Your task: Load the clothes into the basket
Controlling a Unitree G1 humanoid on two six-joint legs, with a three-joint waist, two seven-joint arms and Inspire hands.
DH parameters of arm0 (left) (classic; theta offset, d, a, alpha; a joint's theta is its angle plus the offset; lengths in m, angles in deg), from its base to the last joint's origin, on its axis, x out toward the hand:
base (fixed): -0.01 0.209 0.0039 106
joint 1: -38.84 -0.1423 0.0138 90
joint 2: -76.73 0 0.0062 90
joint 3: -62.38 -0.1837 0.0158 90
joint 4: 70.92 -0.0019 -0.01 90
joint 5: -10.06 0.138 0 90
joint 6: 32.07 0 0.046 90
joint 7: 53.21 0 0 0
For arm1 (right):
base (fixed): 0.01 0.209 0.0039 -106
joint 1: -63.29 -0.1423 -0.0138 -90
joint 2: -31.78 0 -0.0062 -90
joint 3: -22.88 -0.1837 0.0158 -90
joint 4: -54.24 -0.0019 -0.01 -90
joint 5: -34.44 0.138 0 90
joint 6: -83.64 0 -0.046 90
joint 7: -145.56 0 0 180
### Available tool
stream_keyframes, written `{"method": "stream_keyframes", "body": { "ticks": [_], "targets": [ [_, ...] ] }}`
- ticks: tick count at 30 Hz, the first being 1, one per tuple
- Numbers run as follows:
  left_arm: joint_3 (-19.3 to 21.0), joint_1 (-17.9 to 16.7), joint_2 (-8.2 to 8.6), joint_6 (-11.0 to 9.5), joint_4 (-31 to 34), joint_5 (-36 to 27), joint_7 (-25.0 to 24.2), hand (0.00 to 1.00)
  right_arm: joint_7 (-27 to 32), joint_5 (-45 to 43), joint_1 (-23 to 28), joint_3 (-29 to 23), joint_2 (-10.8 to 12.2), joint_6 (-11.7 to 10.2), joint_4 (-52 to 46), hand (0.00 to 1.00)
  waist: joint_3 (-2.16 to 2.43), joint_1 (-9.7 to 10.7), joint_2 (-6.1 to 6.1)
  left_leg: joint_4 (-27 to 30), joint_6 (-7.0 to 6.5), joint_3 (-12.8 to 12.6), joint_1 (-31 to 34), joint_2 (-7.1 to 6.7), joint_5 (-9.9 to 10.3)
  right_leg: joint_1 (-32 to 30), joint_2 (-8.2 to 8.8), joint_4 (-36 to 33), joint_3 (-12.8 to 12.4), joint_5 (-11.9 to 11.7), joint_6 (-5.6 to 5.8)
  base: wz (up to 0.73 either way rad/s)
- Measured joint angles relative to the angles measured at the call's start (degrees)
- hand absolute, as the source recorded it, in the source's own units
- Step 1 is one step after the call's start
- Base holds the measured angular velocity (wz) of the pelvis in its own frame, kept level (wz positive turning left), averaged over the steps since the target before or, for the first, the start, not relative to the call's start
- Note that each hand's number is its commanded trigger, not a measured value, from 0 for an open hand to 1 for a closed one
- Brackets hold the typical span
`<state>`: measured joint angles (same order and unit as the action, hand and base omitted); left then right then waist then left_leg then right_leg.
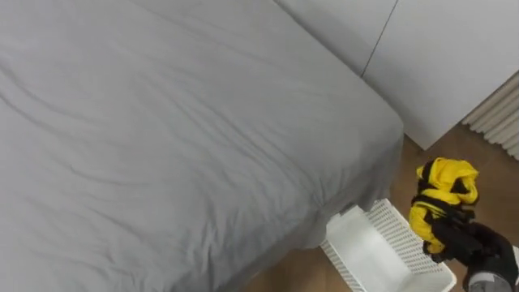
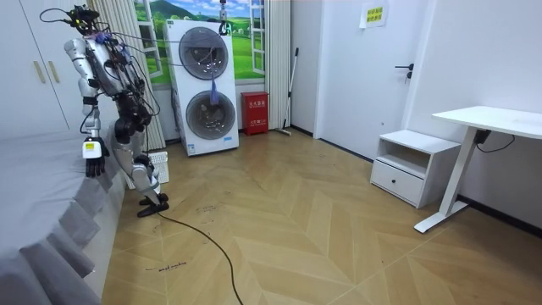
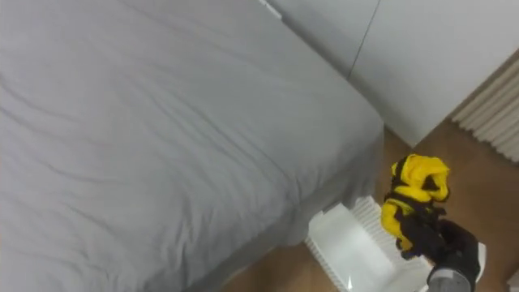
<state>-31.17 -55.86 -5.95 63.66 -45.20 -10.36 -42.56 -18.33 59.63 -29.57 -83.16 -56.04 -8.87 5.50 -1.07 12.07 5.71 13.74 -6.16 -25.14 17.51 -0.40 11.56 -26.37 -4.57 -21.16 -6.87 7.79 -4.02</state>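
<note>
Beside the bed (image 1: 178, 138) we see the left hand (image 2: 95, 158) hanging, open, then the bed's wrinkled grey sheet, 1 white slatted plastic basket (image 1: 395, 229) against the bed's corner, and off that corner the black right hand (image 1: 469, 243) clenched round a crumpled yellow garment (image 1: 442, 191).

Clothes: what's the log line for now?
right hand: grips clothes | clothes: above basket, beside bed | left hand: hangs by bed | drop: not yet
</note>
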Motion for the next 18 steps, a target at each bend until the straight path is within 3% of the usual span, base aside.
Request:
{"method": "stream_keyframes", "body": {
  "ticks": [4, 8, 14, 15, 17, 18],
  "targets": [
    [-4.29, 0.53, -0.10, -2.64, -0.41, -1.63, -0.15, 0.00, 2.07, -0.13, -3.46, 1.88, -0.74, -1.68, 5.51, 1.00, 0.04, -0.79, 1.66, -0.27, -0.32, -0.01, 3.55, -0.52, -0.90, -4.29, 0.51, -1.75, 0.34, 0.19, -0.05, 0.08],
    [-6.01, 0.96, -0.16, -5.33, -1.08, -2.59, -0.21, 0.00, 4.00, 0.18, -5.13, 3.07, -1.07, -1.88, 7.67, 1.00, 0.07, -1.70, 1.98, -1.17, -0.17, -0.10, 5.60, -0.82, -1.83, -6.89, 0.59, -2.00, 0.36, 0.01, -0.33, 0.02],
    [-9.00, 1.26, -0.19, -5.98, -0.60, -2.60, -0.02, 0.00, 7.21, 1.58, -5.13, 4.61, -2.23, -3.80, 7.94, 1.00, 0.16, -3.34, 2.62, -1.25, -0.06, 0.39, 6.76, -0.92, -2.49, -7.83, 0.77, -1.90, 0.82, 0.13, -0.51, 0.04],
    [-9.68, 1.29, -0.20, -6.00, -0.32, -2.59, 0.06, 0.00, 7.41, 1.61, -5.09, 5.04, -2.36, -3.90, 8.05, 0.96, 0.15, -3.68, 2.64, -1.24, -0.04, 0.47, 6.79, -0.97, -2.50, -7.91, 0.84, -2.01, 0.96, 0.20, -0.62, 0.09],
    [-10.71, 1.45, -0.20, -5.99, 0.17, -2.59, 0.14, 0.00, 7.49, 1.59, -5.15, 5.80, -2.36, -4.08, 8.69, 0.12, 0.15, -4.09, 2.64, -1.23, -0.01, 0.82, 6.80, -1.28, -2.53, -8.11, 1.26, -2.69, 1.47, 0.92, -0.76, 0.12],
    [-10.80, 1.48, -0.20, -5.99, 0.34, -2.59, 0.14, 0.00, 7.49, 1.59, -5.27, 5.86, -2.36, -4.09, 8.92, 0.01, 0.15, -4.23, 2.64, -1.22, -0.01, 1.00, 6.83, -1.34, -2.53, -8.10, 1.37, -2.73, 1.65, 1.12, -0.78, 0.16]
  ]
}}
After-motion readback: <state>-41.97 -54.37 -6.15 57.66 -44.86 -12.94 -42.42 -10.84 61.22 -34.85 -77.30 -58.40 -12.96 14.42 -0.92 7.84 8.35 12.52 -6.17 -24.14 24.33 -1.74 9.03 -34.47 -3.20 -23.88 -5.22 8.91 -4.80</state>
